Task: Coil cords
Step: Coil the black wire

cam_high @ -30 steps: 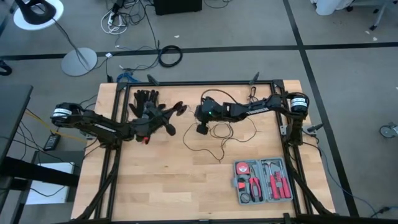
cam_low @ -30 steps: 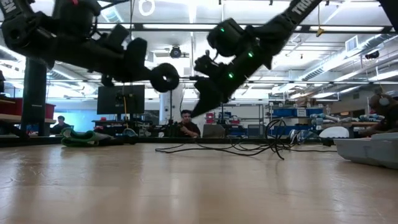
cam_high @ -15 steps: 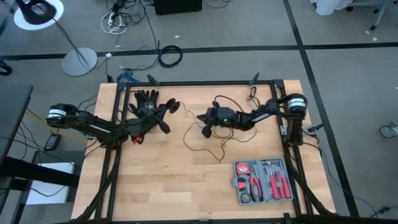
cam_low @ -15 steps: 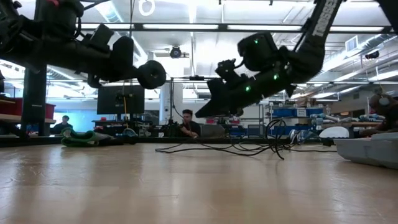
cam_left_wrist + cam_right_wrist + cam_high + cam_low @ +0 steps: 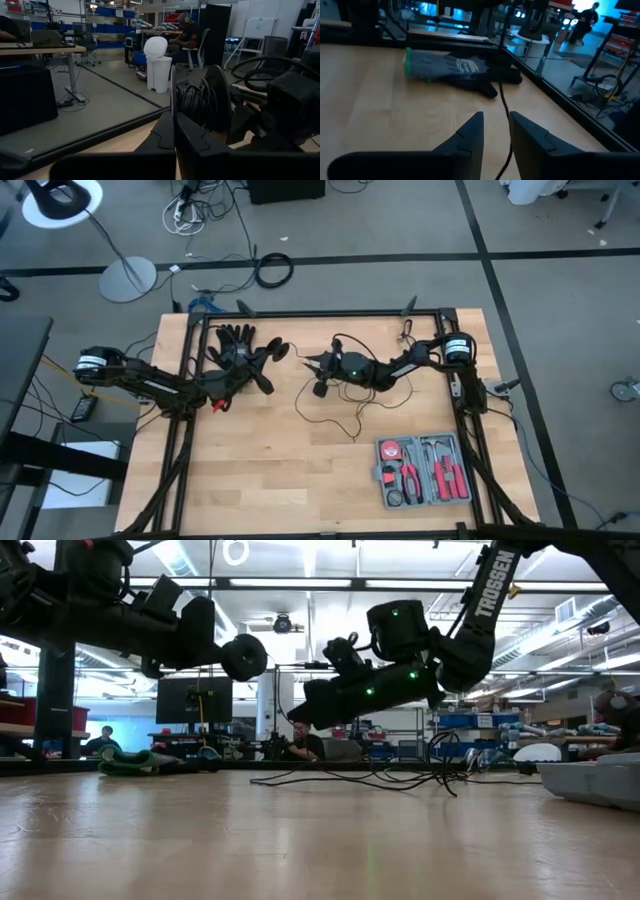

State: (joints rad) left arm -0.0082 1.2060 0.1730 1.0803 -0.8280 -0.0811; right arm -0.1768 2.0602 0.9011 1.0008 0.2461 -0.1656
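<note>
The left gripper [image 5: 268,358] hangs above the table's far-left area, over by the black glove [image 5: 232,340], and its 2 fingers are clenched on the small round black disc [image 5: 244,658] at the end of the cord. In the low view that disc sits up in the air, clear of the tabletop, and in the left wrist view it stands edge-on between the fingers [image 5: 165,135].

From the disc, the thin black wire [image 5: 345,412] runs across to the middle of the table and lies there in loose, untidy loops on the wood, trailing toward the near side. None of it is coiled neatly.

The right gripper [image 5: 316,366] is near the table's centre, just past the loops on the far side and raised off the surface. Its 2 fingers stand a little apart and grasp nothing: in the right wrist view a strand of the wire passes through the gap between the fingers [image 5: 470,135] without being pinched.

A grey toolbox tray [image 5: 424,471] with red-handled tools sits on the near-right part of the table [image 5: 250,470], well apart from both grippers. A person [image 5: 300,737] sits at a desk in the room behind.
</note>
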